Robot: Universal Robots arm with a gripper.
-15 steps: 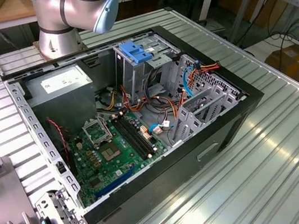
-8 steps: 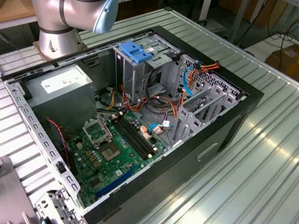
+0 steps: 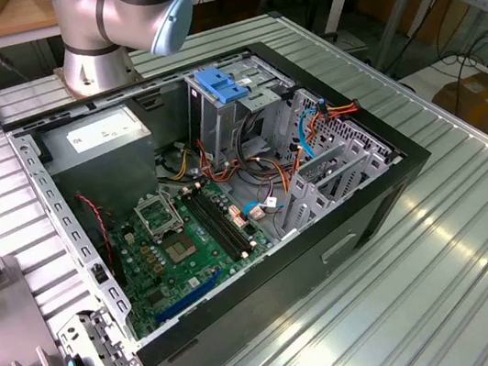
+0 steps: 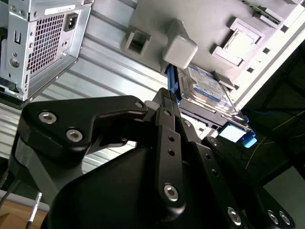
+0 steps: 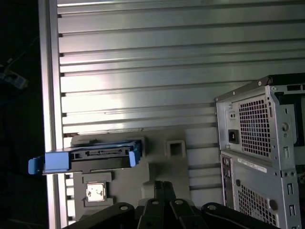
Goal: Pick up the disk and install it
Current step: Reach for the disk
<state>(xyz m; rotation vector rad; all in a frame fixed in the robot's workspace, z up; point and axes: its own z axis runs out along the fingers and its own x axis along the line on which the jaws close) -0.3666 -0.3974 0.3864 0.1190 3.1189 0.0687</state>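
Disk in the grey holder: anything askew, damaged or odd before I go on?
Nothing stands out. The disk sits in the grey holder, square to it, blue rails in place. In the second wrist view its label looks whole, with no dent or crack visible.

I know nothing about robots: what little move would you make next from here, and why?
Probably a short sideways shift to bring the gripper over the disk. In the first wrist view its jaws look shut on nothing, and the disk lies on the grey holder off to one side of it, untouched.
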